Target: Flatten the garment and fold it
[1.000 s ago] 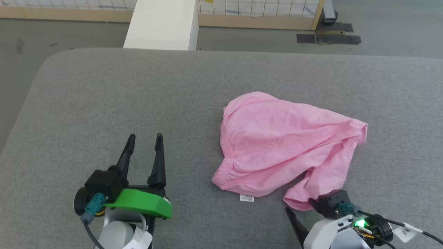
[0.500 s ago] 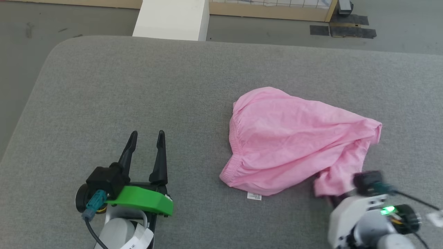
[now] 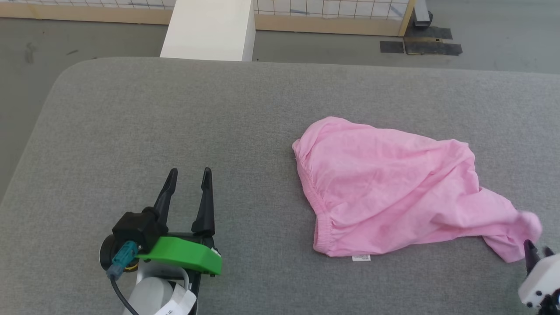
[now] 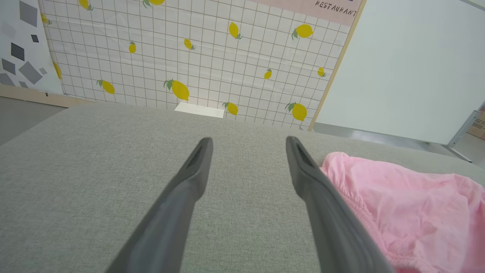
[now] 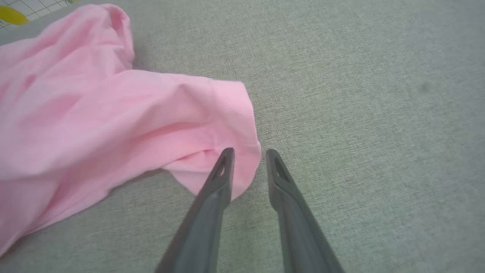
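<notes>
The garment (image 3: 385, 192) is best flattened if its near-right corner is pinched by the narrowly parted, empty right hand (image 5: 249, 150); the left hand (image 3: 190, 169) is held wide.

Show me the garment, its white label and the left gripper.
garment (image 3: 385, 183), head view, middle of the fabric.
white label (image 3: 361, 258), head view, at the near hem.
left gripper (image 3: 190, 171), head view, between its fingertips.
</notes>
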You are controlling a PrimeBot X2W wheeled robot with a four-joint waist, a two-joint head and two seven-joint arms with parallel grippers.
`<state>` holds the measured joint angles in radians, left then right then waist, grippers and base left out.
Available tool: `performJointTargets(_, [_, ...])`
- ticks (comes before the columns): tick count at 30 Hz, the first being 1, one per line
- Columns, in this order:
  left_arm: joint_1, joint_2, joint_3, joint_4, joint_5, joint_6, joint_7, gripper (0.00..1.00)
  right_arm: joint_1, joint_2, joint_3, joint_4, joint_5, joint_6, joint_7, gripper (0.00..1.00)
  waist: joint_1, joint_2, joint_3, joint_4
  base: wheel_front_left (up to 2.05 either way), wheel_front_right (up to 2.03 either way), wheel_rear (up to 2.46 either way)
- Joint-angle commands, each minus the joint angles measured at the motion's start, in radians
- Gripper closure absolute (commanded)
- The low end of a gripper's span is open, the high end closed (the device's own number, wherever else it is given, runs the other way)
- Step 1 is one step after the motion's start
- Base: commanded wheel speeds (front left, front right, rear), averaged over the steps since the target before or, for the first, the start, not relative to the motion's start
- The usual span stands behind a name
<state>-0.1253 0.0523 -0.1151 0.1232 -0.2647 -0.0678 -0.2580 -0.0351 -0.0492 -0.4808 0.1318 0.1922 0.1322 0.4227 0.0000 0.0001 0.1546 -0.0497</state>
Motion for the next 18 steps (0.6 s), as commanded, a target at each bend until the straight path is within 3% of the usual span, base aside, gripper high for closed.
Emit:
performJointTargets(1, [-0.003, -0.002, -0.002, 0.004, -0.002, 0.003, -0.004, 0.0, -0.015, -0.001, -0.017, 0.012, -0.038, -0.002, -0.001, 0.0, 0.0, -0.0001, -0.006, 0.005, 0.0, 0.0, 0.0])
performJointTargets(7, [0.017, -0.002, 0.007, 0.013, -0.001, -0.001, -0.004, 0.0, -0.01, -0.001, -0.068, -0.021, -0.114, -0.002, -0.154, 0.0, 0.0, -0.0001, -0.03, 0.001, 0.0, 0.0, 0.0])
performJointTargets(13, [0.032, -0.002, -0.025, 0.029, 0.006, -0.021, -0.004, 0.0, 0.031, -0.001, 0.09, -0.131, -0.111, -0.002, -0.353, 0.0, 0.0, -0.0001, -0.057, -0.034, 0.0, 0.0, 0.0])
performJointTargets(18, [0.019, -0.002, -0.154, 0.083, -0.001, -0.044, -0.002, 0.0, 0.074, -0.001, 0.235, -0.184, -0.106, -0.002, -0.423, 0.0, 0.0, -0.0001, -0.074, -0.067, 0.0, 0.0, 0.0])
